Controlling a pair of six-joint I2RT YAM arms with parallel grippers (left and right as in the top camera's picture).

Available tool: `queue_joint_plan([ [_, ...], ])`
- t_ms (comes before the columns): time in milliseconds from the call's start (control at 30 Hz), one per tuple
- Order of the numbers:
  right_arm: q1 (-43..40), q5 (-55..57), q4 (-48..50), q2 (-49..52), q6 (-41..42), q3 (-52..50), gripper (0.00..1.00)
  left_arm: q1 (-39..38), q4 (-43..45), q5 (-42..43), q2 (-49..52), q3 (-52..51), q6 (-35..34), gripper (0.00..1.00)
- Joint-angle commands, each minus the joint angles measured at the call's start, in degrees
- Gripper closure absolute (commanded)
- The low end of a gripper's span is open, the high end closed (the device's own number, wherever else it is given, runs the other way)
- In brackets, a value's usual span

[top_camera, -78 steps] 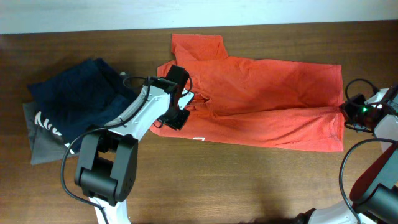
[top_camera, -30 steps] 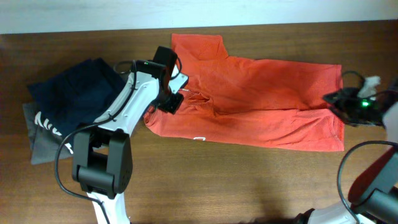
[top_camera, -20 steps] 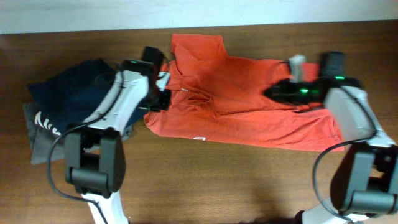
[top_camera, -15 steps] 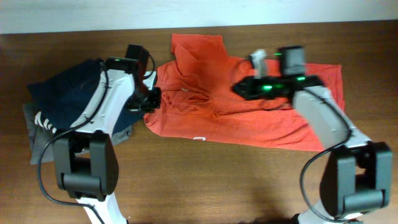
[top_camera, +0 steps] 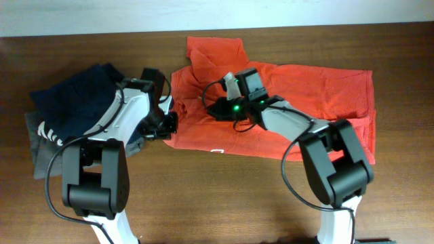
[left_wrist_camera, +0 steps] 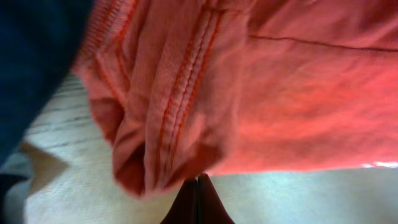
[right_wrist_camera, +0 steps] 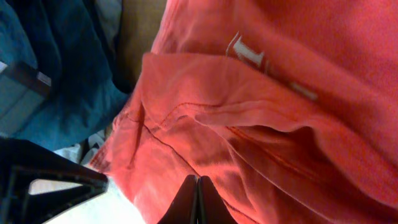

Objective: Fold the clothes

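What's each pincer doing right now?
Left pincer: closed, tips together, nothing seen held.
Right pincer: closed, tips together over the orange-red T-shirt, nothing seen held.

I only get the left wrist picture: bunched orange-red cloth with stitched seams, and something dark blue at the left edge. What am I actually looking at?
Observer: From overhead, it is an orange-red T-shirt lying lengthwise across a wooden table. You are seeing its left edge.
Operator: And the blue thing?
Observer: That is a navy garment with white lettering. It lies partly on a grey garment, left of the shirt.
Operator: Is there a second arm?
Observer: Yes. The right tool is shut and sits over the left part of the shirt.
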Motion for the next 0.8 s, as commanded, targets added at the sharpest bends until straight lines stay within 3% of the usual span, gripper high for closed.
queue_joint_plan([
  [0,1.70,0.46,1.68,1.55,2.56,0.37,0.96,-0.04,2.64,0.24,-1.53,-3.15,-0.48,0.99],
  [167,2.75,1.22,1.92,2.71,3.61,0.37,0.96,-0.04,6.51,-0.85,-1.46,-6.73,-0.48,0.99],
  [767,5.57,10.03,3.85,5.18,5.57,0.37,0.96,-0.04,6.40,-3.98,-1.42,-8.00,-0.48,1.00],
])
